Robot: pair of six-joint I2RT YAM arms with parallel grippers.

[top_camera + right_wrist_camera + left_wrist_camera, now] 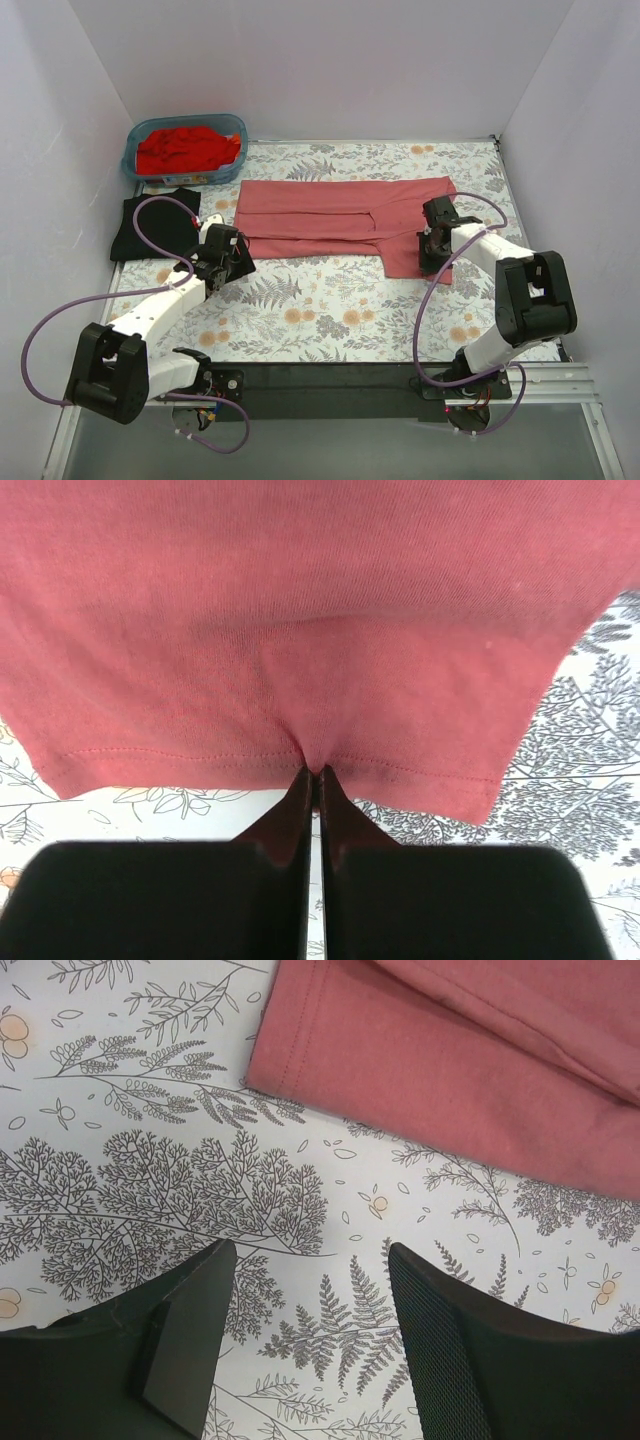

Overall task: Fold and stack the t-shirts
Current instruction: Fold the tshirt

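The pink shirt (330, 215) lies lengthwise, left to right, toward the far edge of the bench (330, 320). The right pincer (313, 775) is clamped on its near hem. The left pincer (310, 1250), open and empty, hangs near its left corner.

Salmon-pink t-shirt (300, 630): matt fine-knit cloth, stitched hem; table cover (150, 1160): smooth matt printed sheet; left gripper (310, 1250) fingers (440, 1360): matt black plastic, one pad finely cross-hatched; bin (150, 177): glossy translucent blue plastic
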